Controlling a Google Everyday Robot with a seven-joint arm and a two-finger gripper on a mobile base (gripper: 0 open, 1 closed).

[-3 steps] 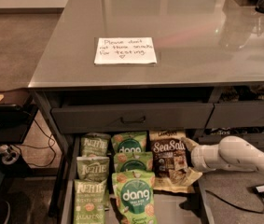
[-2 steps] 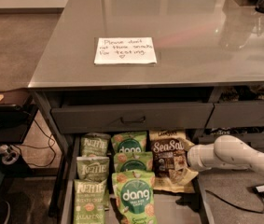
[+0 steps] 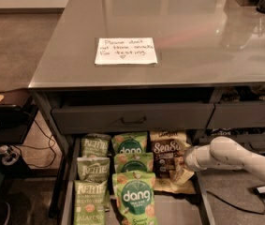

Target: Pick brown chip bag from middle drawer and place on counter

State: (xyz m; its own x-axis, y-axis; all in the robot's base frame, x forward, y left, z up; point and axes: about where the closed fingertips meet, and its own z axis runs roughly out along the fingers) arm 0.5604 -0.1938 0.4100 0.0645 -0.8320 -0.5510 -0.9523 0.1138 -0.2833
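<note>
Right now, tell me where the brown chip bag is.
In the camera view, the brown chip bag lies in the right column of the open middle drawer, right of the dang bags; the gripper is at its right edge.

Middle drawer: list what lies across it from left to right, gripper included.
In the middle drawer: green Kettle bags → green dang bags → brown chip bag → gripper, at that bag's right edge.

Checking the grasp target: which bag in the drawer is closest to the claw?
The brown chip bag, tan with white Sea Salt lettering, in the right column; the claw is at its right edge. The other bags are green.
</note>
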